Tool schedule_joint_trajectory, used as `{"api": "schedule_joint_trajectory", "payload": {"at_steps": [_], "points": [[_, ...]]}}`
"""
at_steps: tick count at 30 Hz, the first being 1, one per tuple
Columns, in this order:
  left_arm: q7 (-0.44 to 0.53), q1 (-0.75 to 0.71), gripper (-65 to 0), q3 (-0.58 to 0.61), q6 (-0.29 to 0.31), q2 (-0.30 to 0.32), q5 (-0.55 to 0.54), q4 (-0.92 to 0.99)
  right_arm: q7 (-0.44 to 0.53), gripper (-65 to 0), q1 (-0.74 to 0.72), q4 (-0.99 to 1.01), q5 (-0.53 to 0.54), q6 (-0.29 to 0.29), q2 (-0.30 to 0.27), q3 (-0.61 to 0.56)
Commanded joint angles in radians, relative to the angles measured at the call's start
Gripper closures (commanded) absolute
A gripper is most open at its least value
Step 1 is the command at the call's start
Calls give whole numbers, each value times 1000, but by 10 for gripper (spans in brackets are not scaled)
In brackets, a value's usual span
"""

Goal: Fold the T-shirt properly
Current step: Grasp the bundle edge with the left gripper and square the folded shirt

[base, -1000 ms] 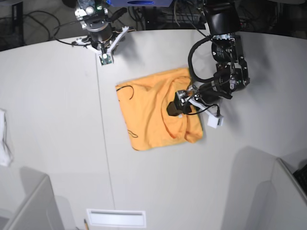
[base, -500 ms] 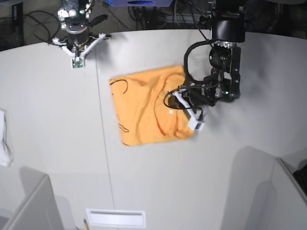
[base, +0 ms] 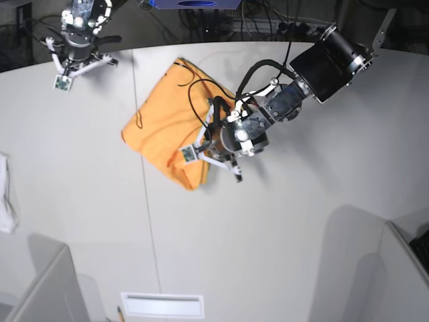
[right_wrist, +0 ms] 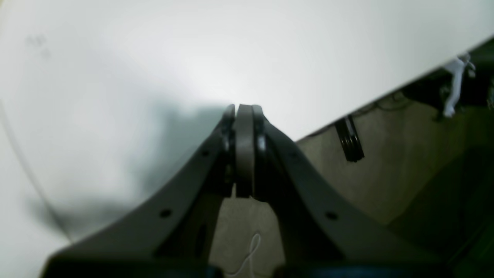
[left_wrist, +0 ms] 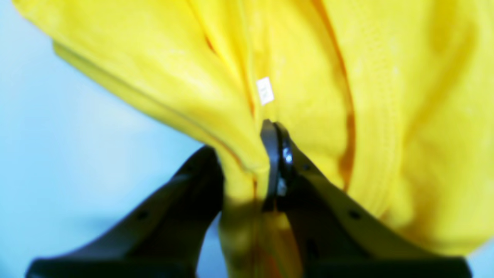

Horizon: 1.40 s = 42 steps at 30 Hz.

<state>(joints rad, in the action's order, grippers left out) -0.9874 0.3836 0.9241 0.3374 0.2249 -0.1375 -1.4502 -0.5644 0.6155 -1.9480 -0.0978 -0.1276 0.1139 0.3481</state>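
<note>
**Where things sit on the table**

The T-shirt [base: 164, 124] lies bunched on the table [base: 281, 235], left of centre toward the far edge. The left gripper [left_wrist: 247, 170] is at its right near edge, with cloth between the jaws. The right gripper [right_wrist: 243, 116] is over the far left corner, well apart. A white cloth [base: 5, 194] lies at the left edge.

A pale grey table [base: 281, 235] carries the orange T-shirt [base: 161, 121] toward twelve o'clock, a white cloth [base: 5, 194] at nine, and a white tray [base: 162, 305] at six.
</note>
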Motion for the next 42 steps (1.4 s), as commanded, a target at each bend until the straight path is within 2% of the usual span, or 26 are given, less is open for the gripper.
{"api": "schedule_joint_trajectory", "payload": {"at_steps": [1, 2, 5, 8, 11, 16, 20, 22, 27, 40, 42], "points": [[-1, 19, 0, 52, 47, 37, 31, 9, 20, 0, 1, -8, -7, -5, 8, 15], [32, 33, 0, 103, 81, 47, 60, 7, 20, 0, -1, -3, -7, -5, 11, 24], [144, 54, 0, 224, 127, 77, 178, 9, 20, 0, -3, 26, -7, -5, 14, 32], [262, 65, 0, 272, 208, 112, 276, 9, 20, 0, -3, 60, -7, -5, 22, 27], [373, 78, 0, 270, 289, 121, 325, 16, 22, 0, -6, 81, -7, -5, 23, 26], [606, 99, 0, 273, 361, 120, 390, 55, 80, 0, -13, 124, -7, -7, 27, 21], [793, 117, 0, 275, 361, 110, 468, 168, 131, 0, -29, 200, -7, -10, 27, 10], [858, 124, 0, 269, 361, 80, 487, 230, 148, 0, -33, 238, -7, -10, 27, 10], [884, 150, 0, 261, 361, 26, 484, 300, 191, 0, -36, 278, -7, -10, 27, 10], [879, 160, 0, 260, 361, 17, 482, 246, 194, 0, -10, 170, -7, -10, 28, 10], [815, 157, 0, 240, 361, 17, 482, 243, 192, 0, 10, 124, -7, -10, 28, 10]]}}
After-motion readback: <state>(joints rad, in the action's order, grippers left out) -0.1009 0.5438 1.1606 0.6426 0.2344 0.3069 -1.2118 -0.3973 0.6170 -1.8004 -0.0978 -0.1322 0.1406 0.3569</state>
